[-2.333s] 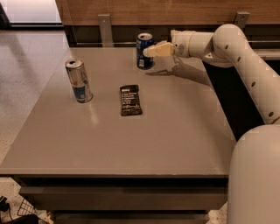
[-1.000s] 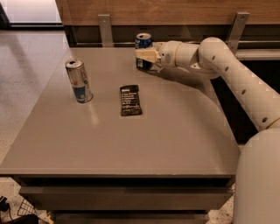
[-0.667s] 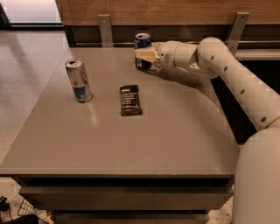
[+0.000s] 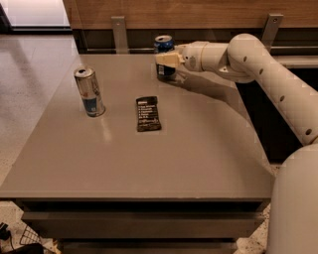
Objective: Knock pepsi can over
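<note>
Likely an office or lab: grey table (image 4: 149, 163), polished speckled floor (image 4: 25, 74) at 10 o'clock, wood-panelled wall (image 4: 198, 12) at 12 o'clock, where the gripper (image 4: 161, 59) hangs over the table's far edge.

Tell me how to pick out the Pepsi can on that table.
On the grey table, look at the far edge, near the middle, where the robot's end effector partly hides a can. That is the pepsi can: short, dark blue, silver-topped, unlike the taller silver-and-blue can near the left edge.
</note>
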Robot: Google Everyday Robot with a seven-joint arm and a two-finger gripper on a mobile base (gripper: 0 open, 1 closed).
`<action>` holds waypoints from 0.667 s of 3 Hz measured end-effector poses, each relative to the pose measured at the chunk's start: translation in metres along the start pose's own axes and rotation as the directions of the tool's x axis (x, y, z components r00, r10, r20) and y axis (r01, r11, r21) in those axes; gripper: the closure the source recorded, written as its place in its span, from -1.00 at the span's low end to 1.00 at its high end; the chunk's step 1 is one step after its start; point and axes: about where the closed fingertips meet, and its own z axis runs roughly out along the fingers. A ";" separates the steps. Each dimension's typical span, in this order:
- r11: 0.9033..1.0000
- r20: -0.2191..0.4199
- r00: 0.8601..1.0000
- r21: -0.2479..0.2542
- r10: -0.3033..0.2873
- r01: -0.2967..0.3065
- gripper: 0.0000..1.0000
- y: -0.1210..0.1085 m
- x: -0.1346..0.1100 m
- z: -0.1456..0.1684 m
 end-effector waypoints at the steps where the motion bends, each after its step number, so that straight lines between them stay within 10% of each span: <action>1: 0.996 -0.084 0.995 0.069 -0.048 0.054 1.00 -0.005 -0.020 -0.023; 2: 0.985 -0.258 0.961 0.115 -0.097 0.130 1.00 -0.006 -0.033 -0.037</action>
